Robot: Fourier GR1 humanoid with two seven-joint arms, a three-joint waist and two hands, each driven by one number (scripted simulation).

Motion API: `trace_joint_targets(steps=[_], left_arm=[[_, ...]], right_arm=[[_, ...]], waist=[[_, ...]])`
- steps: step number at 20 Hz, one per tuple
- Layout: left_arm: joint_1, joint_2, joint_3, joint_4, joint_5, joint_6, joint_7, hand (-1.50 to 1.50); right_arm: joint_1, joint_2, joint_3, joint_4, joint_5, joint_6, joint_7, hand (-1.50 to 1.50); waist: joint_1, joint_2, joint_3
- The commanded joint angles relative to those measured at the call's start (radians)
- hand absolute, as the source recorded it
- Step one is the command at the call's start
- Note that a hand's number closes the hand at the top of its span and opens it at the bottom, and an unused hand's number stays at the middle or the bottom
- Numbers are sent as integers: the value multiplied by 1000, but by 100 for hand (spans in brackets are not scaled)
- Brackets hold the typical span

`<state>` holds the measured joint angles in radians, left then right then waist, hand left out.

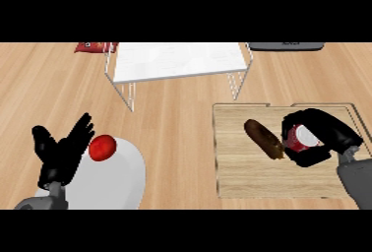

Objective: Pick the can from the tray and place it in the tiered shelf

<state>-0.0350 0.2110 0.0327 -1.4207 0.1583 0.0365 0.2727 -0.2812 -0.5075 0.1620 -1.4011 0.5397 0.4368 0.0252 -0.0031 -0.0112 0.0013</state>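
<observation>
The counter [174, 128] is pale wood with long, straight grain running across it. On its right side sits the tray [247, 182], a flat square board of lighter wood with a low rim and notched corners along its far edge. A dark brown, oblong, rough-skinned piece of food [264, 139] lies aslant near the tray's middle. Just beside it, to the right, is the can [302, 138], red-sided with a pale round end turned upward; it stands upright.

The right hand [323, 135] is black and glossy, its fingers and thumb curled round the can, so that much of the red wall is hidden; the grey forearm comes in at the lower right corner.

At the far middle stands the tiered shelf [181, 61], a smooth white top on thin wire legs, with bare counter open between it and the tray. A red packet [94, 47] peeps out behind its left corner, and a dark grey flat thing [285, 46] lies at the far right edge.

At the lower left is a white oval plate [116, 182] carrying a round red fruit [102, 146]. The left hand [62, 147] rests there, fingers straight and spread upward, over the plate's left rim and near the fruit.
</observation>
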Motion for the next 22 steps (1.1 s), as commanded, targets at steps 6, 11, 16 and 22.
trace_joint_targets(steps=[6,11,16,22], left_arm=[[-25,-26,-38,58,-12,-10,29,0],[-36,-10,-19,66,3,-23,48,0],[-49,-10,-7,92,-17,4,34,0],[-32,-10,1,96,0,-20,27,0]], right_arm=[[-137,496,354,-112,109,-219,499,150],[-317,504,495,-249,106,-424,770,150],[-600,507,485,-317,155,-470,1072,150],[-877,507,447,-298,129,-450,1337,150]], waist=[[51,12,-4],[48,1,-4],[31,1,-5],[24,2,-5]])
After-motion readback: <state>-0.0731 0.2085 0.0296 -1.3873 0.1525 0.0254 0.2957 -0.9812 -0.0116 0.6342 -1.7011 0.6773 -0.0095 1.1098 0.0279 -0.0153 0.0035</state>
